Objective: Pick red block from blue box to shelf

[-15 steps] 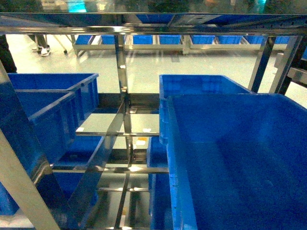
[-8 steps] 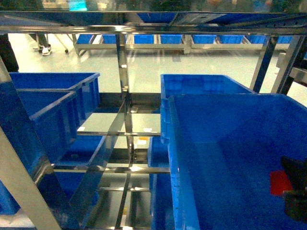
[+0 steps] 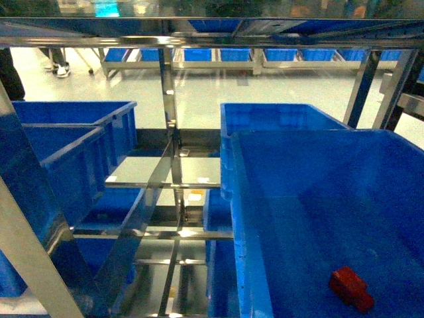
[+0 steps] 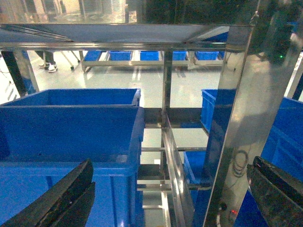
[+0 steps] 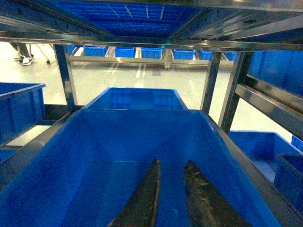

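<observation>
The red block (image 3: 351,288) lies loose on the floor of a large dark blue crate (image 3: 311,192) on the steel shelf (image 3: 171,99), at the lower right of the head view. No gripper shows in that view. In the right wrist view my right gripper (image 5: 173,163) hangs over this crate (image 5: 94,156), fingers apart with only the crate floor between them; the block is hidden there. My left gripper (image 4: 173,163) is spread wide open in front of a shelf upright (image 4: 246,118), holding nothing. The blue box is in view.
More dark blue crates sit on the shelf: one at the left (image 3: 66,152), another behind the near crate (image 3: 278,116). Steel rails and uprights (image 3: 363,86) cross the middle gap. A top tier (image 5: 151,40) runs close overhead. A person's feet (image 3: 58,68) show far left.
Half a second ago my right gripper held the red block at the right edge of the head view. Now the gripper is gone from that view and the block lies on the crate floor.
</observation>
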Controlling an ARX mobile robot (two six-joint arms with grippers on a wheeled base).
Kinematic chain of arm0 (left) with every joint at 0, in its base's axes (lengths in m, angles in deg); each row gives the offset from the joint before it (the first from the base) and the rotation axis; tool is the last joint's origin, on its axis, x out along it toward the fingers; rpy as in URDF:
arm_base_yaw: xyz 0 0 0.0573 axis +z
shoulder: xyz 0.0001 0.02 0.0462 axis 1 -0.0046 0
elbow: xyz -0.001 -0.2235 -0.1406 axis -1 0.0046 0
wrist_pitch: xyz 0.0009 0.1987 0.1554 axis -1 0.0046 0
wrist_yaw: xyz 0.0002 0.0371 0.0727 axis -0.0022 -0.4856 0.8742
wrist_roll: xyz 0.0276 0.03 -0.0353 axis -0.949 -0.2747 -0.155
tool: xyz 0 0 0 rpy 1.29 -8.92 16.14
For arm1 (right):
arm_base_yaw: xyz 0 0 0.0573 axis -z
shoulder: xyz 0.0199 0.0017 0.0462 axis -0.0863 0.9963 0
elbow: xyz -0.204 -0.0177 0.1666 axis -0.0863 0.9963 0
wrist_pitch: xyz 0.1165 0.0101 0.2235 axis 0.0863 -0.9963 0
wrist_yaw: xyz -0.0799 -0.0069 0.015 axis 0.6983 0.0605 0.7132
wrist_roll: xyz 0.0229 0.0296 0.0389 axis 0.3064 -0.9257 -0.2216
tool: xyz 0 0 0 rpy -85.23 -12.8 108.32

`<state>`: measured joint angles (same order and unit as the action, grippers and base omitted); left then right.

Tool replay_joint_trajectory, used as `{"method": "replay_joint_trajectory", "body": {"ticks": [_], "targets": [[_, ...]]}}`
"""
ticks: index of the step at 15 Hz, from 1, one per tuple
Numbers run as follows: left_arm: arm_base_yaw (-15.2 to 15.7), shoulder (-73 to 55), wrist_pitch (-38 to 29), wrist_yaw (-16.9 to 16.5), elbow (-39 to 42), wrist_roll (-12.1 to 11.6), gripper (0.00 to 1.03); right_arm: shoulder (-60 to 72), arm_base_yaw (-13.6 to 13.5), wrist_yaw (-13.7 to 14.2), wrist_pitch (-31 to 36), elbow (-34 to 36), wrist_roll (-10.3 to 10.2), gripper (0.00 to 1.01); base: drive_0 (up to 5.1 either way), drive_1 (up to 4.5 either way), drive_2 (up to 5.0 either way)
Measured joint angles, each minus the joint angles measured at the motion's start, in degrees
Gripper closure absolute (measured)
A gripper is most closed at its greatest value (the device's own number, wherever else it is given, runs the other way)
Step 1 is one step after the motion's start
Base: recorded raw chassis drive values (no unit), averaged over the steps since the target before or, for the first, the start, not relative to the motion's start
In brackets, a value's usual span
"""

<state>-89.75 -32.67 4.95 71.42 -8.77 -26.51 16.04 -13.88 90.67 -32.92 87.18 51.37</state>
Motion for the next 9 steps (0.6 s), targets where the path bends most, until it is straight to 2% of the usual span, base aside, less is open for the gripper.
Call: {"method": "replay_joint_trajectory", "body": {"ticks": [1,2,4,8,9], "targets": [[0.0,0.0,0.0,0.0,0.0,0.0,0.05,-5.2,2.3,-2.3,-4.6,0.0,0.0,0.95,0.0,0.0,0.0],[0.0,0.0,0.0,0.0,0.0,0.0,0.05,-12.1,4.3,-4.7,-12.4,-0.1,0.2,0.99,0.0,0.0,0.0],[0.0,0.0,0.0,0.0,0.0,0.0,0.05,-21.6,7.5,-7.4,-20.8,-0.1,0.3,0.99,0.0,0.0,0.0],[0.0,0.0,0.0,0.0,0.0,0.0,0.05,-31.7,12.4,-12.5,-30.4,-0.1,0.3,0.99,0.0,0.0,0.0],[0.0,0.0,0.0,0.0,0.0,0.0,0.05,-34.4,17.7,-18.0,-33.2,-0.1,0.3,0.99,0.0,0.0,0.0]]}}
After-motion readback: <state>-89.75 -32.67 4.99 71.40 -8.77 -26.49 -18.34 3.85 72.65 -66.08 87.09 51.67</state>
